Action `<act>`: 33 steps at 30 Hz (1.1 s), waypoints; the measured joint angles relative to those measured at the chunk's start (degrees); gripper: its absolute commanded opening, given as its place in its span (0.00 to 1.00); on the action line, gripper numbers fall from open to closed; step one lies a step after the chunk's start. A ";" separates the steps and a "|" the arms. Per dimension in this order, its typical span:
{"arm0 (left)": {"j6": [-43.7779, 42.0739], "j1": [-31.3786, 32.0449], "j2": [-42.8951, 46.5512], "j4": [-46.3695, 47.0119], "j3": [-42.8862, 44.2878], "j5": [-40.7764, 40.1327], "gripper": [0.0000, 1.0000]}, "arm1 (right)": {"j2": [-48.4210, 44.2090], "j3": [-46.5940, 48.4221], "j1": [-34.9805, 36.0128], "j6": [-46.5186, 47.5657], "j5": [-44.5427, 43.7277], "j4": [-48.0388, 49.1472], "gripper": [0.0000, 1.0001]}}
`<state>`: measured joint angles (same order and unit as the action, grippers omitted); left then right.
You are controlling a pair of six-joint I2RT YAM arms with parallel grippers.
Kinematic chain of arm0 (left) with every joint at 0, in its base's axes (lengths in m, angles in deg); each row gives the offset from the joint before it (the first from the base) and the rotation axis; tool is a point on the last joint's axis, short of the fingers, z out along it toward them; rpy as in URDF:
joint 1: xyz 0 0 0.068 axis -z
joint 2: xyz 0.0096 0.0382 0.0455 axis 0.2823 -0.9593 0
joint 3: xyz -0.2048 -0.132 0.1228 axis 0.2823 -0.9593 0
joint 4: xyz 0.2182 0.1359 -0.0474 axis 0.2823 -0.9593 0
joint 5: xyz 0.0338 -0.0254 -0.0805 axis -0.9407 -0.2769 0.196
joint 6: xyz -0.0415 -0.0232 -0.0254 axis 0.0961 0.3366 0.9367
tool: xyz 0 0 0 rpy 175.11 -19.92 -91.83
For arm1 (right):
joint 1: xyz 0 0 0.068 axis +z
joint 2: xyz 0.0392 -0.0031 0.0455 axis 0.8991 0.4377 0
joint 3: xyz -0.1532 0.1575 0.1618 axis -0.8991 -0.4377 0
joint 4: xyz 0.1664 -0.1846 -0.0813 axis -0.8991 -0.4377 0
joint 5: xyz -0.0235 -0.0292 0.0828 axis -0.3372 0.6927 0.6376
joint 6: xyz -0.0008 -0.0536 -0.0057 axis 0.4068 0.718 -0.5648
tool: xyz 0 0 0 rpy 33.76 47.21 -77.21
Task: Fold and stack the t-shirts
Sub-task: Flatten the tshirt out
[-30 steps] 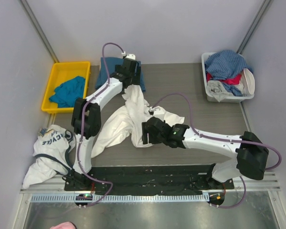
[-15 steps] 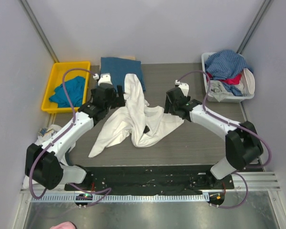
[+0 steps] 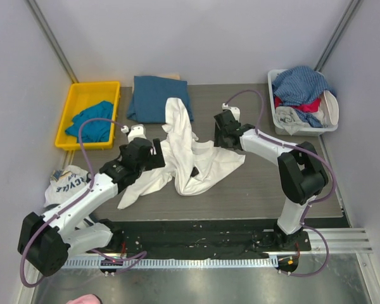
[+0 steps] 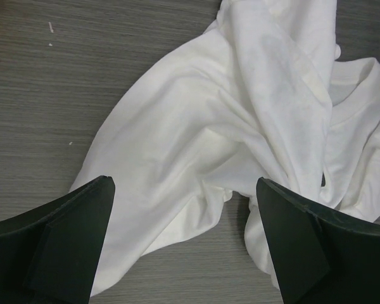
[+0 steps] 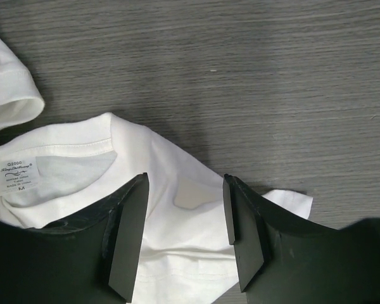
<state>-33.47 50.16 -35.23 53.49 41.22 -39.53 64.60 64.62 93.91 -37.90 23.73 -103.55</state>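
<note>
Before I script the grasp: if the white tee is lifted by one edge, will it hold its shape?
Probably not. The white tee lies crumpled in soft folds, so it likely droops and trails. Pushed, it would probably bunch up rather than slide flat on the table.

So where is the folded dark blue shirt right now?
In the top view, the dark blue t-shirt lies folded at the table's far side, between the yellow bin and the crumpled white t-shirt.

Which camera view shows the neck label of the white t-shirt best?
The right wrist view: the label sits readable inside the white t-shirt collar. The top view shows the shirt too small; the left wrist view shows only crumpled cloth.
</note>
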 measured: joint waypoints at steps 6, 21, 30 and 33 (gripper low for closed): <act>0.31 0.00 1.01 -0.59 0.00 -0.68 1.00 | -0.02 -1.36 0.00 -0.04 1.05 0.48 0.57; 0.39 0.00 1.18 -1.53 -0.66 -1.70 1.00 | -0.02 -5.40 -0.07 0.44 1.40 1.31 0.10; 0.52 0.00 1.22 -3.26 -1.05 -3.39 1.00 | -2.95 -8.11 -0.11 0.52 0.48 1.51 0.01; 1.22 -0.02 0.57 -3.87 -1.05 -3.80 1.00 | -9.97 -10.62 -0.11 0.55 -1.22 -0.87 0.01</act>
<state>-32.25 50.14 -34.66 49.62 40.17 -43.33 54.63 53.99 93.80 -37.35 22.51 -104.42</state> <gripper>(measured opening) 0.996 0.039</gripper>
